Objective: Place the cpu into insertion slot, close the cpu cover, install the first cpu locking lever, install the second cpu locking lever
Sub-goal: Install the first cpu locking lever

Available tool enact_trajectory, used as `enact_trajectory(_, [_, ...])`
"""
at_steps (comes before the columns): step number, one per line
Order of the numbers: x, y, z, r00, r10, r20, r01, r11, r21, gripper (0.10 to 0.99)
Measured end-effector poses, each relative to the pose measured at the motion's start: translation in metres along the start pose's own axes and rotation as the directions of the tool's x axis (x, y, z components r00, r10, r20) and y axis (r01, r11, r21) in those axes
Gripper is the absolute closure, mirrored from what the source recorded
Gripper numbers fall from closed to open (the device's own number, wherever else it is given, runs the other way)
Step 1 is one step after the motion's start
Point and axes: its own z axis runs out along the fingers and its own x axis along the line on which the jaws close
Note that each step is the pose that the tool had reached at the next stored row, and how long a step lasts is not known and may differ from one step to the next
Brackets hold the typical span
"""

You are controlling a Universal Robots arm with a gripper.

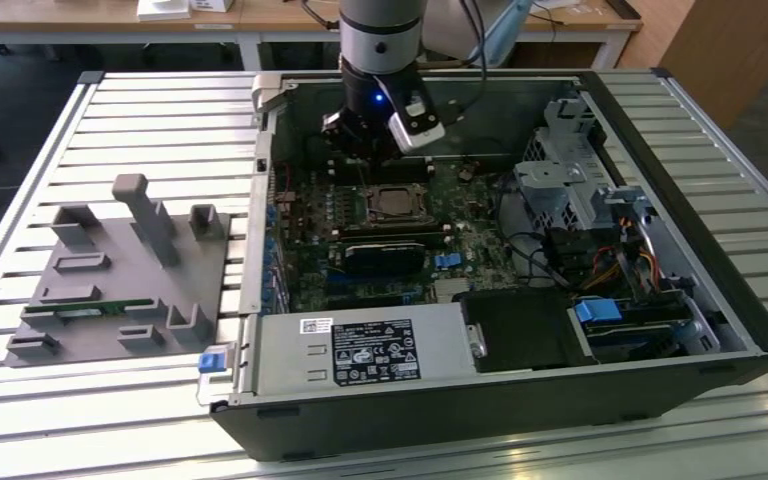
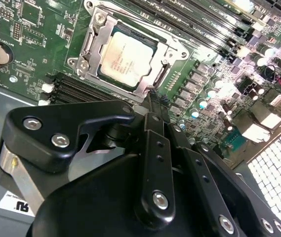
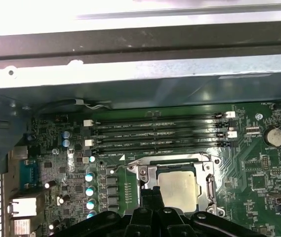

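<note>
Tool (image 3: 150, 193) clenched, empty, tip low by cpu cover (image 3: 146, 173) edge, 11 o'clock of cpu (image 1: 395, 204) in exterior view; cpu seated, cover down, so likely lever work.

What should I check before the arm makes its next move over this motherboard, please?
1. cpu lies flat inside the metal frame: ok.
2. cpu cover is down over the cpu's edges: ok.
3. locking levers hooked in place: cannot tell.
4. gripper shut and carrying nothing: ok.
5. gripper positioned at the edge of the cpu cover, as both wrist views show: ok.
6. gripper tips clear of the motherboard: cannot tell.
</note>
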Motion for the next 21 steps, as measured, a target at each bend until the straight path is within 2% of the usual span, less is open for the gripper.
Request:
enact_trajectory(14, [0.0121, -0.0032, -0.0002, 1.0000, -0.001, -0.0001, 0.001, 1.0000, 0.000, 0.980])
enact_trajectory(21, [0.0254, -0.0043, -0.0003, 1.0000, -0.002, -0.0002, 0.002, 1.0000, 0.000, 0.980])
